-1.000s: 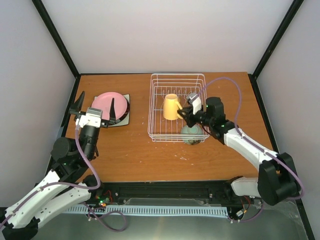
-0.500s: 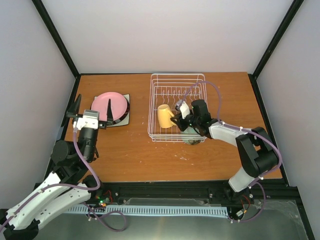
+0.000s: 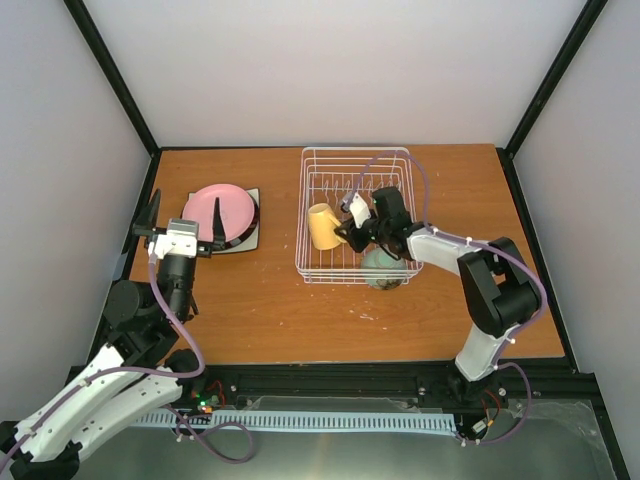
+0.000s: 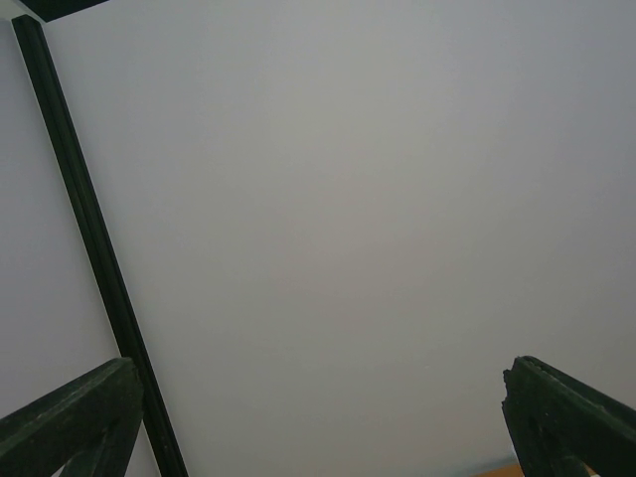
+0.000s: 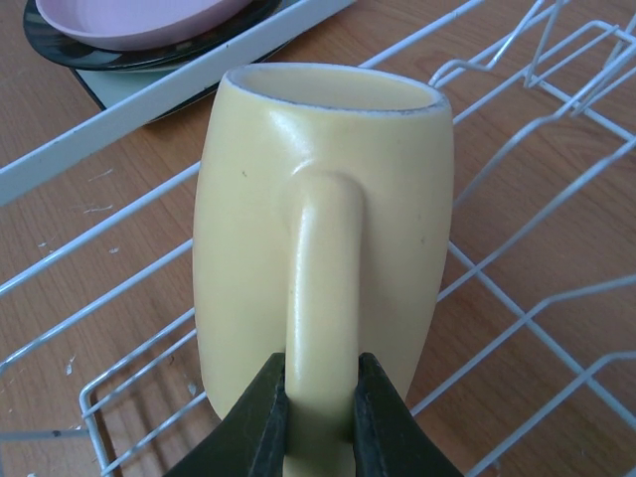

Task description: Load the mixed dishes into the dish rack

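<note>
My right gripper (image 3: 347, 229) is shut on the handle of the yellow mug (image 3: 322, 227), which is held roughly upright inside the white wire dish rack (image 3: 354, 152), mouth up. In the right wrist view the fingertips (image 5: 260, 422) pinch the mug's handle (image 5: 323, 298). The pale green bowl (image 3: 384, 268) sits in the rack's near right corner. The pink plate (image 3: 218, 210) lies on a dark brown plate (image 3: 254, 210) and a square plate at the left. My left gripper (image 3: 185, 218) is open and raised near those plates; its wrist view shows only the wall.
The orange-brown table (image 3: 300, 320) is enclosed by pale walls with black corner posts (image 3: 110, 75). The plate stack also shows in the right wrist view (image 5: 139, 25) beyond the rack's white rim (image 5: 149, 99).
My right gripper has carried the yellow mug leftward and lower inside the rack, tilting it slightly. The left arm has barely moved.
</note>
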{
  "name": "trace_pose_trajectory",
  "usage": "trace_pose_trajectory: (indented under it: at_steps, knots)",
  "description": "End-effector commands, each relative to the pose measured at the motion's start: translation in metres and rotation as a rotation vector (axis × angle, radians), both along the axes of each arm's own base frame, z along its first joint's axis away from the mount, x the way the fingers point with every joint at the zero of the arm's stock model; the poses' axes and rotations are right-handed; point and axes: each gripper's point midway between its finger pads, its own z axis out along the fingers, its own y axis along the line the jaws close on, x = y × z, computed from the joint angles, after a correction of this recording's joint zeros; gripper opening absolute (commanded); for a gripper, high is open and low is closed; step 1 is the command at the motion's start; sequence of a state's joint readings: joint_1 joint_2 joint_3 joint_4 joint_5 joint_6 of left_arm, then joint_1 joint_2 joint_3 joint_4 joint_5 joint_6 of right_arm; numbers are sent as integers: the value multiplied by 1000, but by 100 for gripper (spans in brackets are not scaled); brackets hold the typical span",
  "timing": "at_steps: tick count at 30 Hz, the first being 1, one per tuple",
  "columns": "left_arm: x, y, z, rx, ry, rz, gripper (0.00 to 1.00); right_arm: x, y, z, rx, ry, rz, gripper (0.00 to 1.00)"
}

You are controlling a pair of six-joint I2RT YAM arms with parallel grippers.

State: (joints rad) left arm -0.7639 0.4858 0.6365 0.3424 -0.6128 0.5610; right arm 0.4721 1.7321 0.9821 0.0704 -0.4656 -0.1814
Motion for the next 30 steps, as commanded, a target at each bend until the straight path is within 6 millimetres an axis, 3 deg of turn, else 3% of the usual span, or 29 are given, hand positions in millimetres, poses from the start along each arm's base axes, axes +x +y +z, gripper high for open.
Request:
trace_pose_trajectory:
  at_steps: [1, 17, 25, 30]
  knots:
    - [-4, 8, 6, -6, -24, 22, 100, -9, 6, -19, -61, 58, 55, 4]
    - [-13, 21, 13, -5, -48, 56, 100, -29, -1, -71, -195, 196, 78, 6]
    - [-16, 24, 18, 1, -56, 66, 100, -42, -2, -89, -194, 294, 81, 21]
    - [-16, 24, 20, 9, -64, 72, 100, -50, -5, -94, -191, 341, 66, 24]
